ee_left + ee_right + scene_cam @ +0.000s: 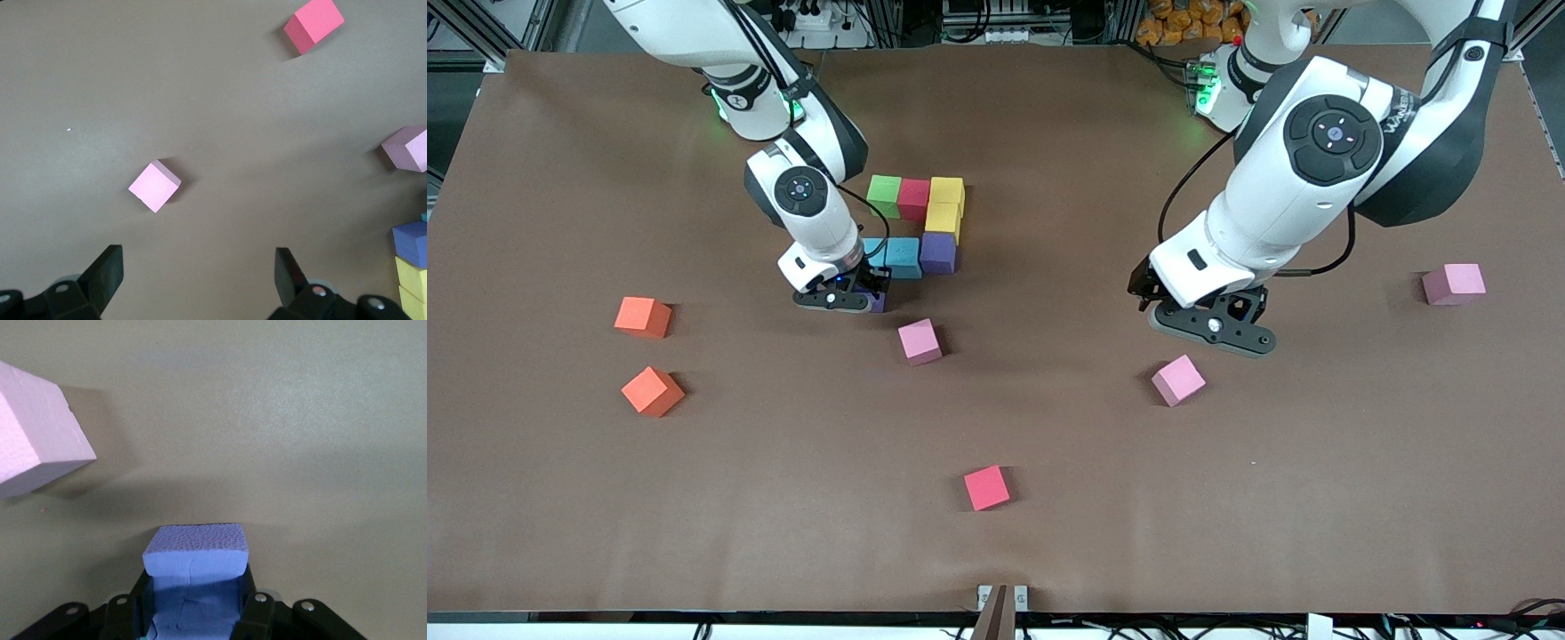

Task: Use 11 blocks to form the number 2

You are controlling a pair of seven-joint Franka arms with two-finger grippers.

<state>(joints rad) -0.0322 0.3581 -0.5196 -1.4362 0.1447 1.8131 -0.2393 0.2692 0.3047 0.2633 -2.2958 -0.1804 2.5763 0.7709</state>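
While clamped: purple block in right tool; beside blue blocks

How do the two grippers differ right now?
The right gripper is shut on a purple block, low at the digit's edge beside the light blue blocks; the left gripper is open and holds nothing. The left gripper hangs over bare table near a loose pink block. Both point down.
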